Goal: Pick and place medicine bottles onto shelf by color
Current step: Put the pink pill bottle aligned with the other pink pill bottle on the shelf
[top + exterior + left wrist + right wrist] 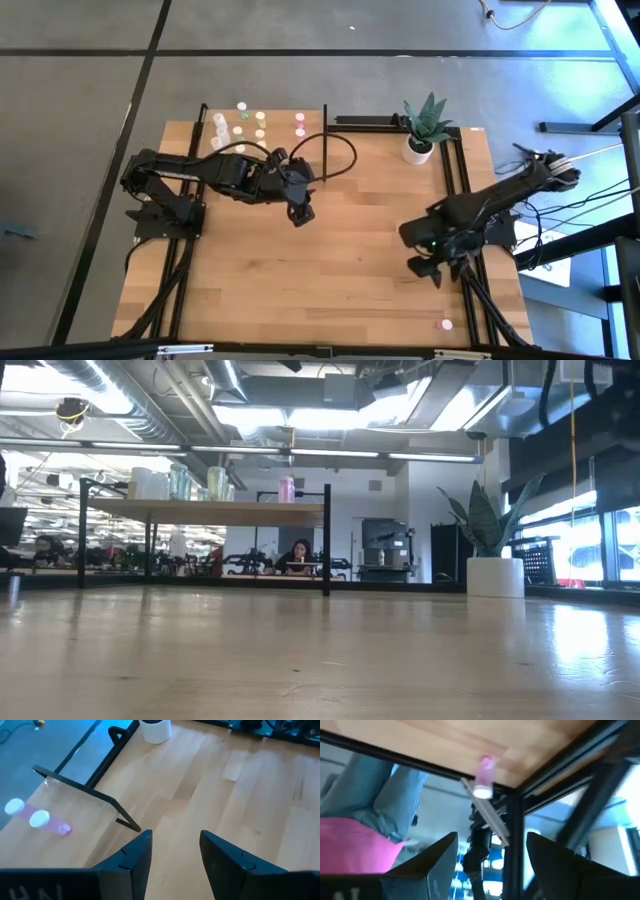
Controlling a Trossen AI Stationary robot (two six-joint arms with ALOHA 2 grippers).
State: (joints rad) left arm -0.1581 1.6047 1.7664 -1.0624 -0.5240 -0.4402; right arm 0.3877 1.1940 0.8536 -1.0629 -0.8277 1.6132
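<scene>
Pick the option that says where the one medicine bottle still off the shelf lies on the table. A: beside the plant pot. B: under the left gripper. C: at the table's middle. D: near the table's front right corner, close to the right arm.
D: in the high view a lone pink bottle lies by the front right corner, near the right gripper, far from the shelf.

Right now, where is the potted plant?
In the high view the potted plant stands at the table's far right corner, right of the shelf holding the medicine bottles.
</scene>
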